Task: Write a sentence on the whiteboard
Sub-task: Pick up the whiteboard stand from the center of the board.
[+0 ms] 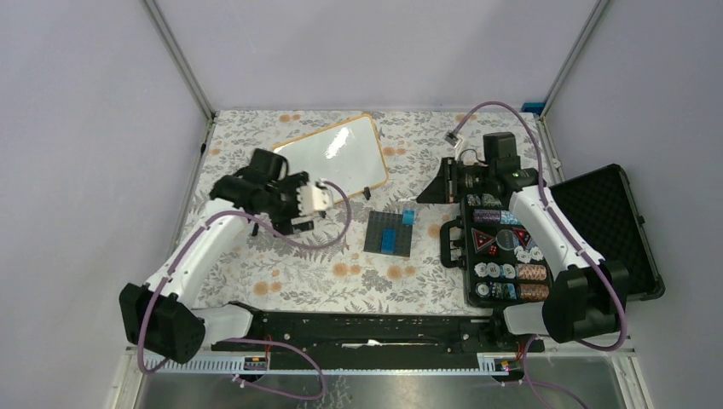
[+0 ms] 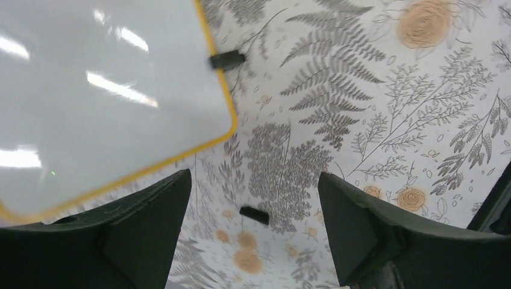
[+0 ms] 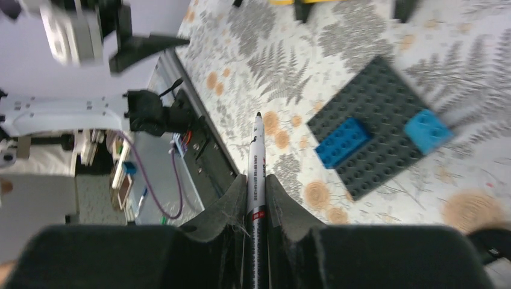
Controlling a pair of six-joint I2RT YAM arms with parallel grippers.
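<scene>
Whiteboard [image 1: 332,158] lies lengthwise left to right, right end skewed farther back.

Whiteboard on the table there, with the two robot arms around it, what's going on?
The right gripper is shut on a marker, pinched between its fingers with the tip pointing out. It hangs to the right of the whiteboard and does not touch it. The left gripper is open and empty, hovering by the board's near corner. No writing shows on the board yet. A dark grey brick plate with blue bricks lies nearby.
</scene>
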